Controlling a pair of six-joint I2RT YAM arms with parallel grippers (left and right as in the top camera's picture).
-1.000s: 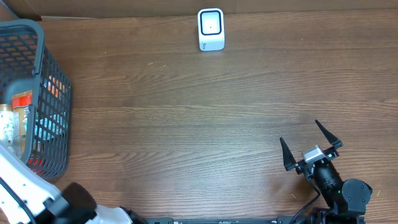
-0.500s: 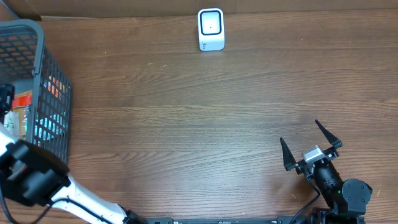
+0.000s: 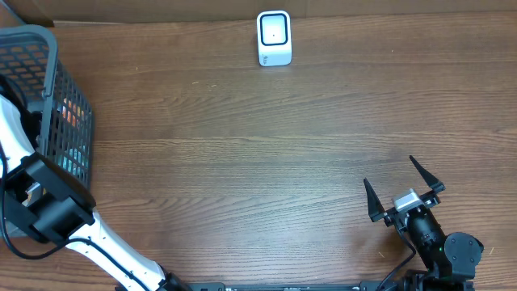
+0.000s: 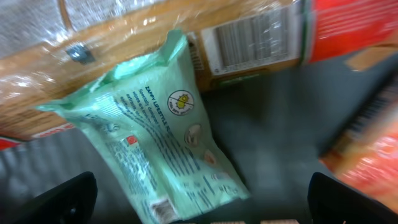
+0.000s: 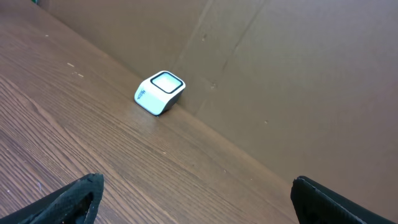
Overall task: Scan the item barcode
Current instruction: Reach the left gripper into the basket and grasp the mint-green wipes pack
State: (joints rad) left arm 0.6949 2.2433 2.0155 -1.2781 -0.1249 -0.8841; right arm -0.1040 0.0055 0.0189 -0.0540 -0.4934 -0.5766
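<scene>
At 9 o'clock on the wooden table (image 3: 242, 162), seen from overhead, a dark mesh basket (image 3: 77, 133) stands at the edge, and the left arm reaches down into it. Its wrist camera looks into the basket. The left gripper (image 4: 208, 205) hangs over the contents with its jaws spread wide apart, one dark fingertip at each lower corner, holding nothing.

Between them lies a green pouch (image 4: 161, 143), flat, printed face up. Its long axis runs from about 11 o'clock to 5 o'clock in that view, the wider end toward 11. At 12 o'clock it overlaps a brown wrapped package (image 4: 155, 37) with a printed barcode (image 4: 249, 40). A red item (image 4: 354, 25) shows at 2 o'clock and a blurred orange packet (image 4: 367, 162) at 3.

A white scanner (image 3: 274, 37) sits at the table's 12 o'clock edge. The right gripper (image 3: 388, 170) rests at 5 o'clock, jaws spread and empty.
</scene>
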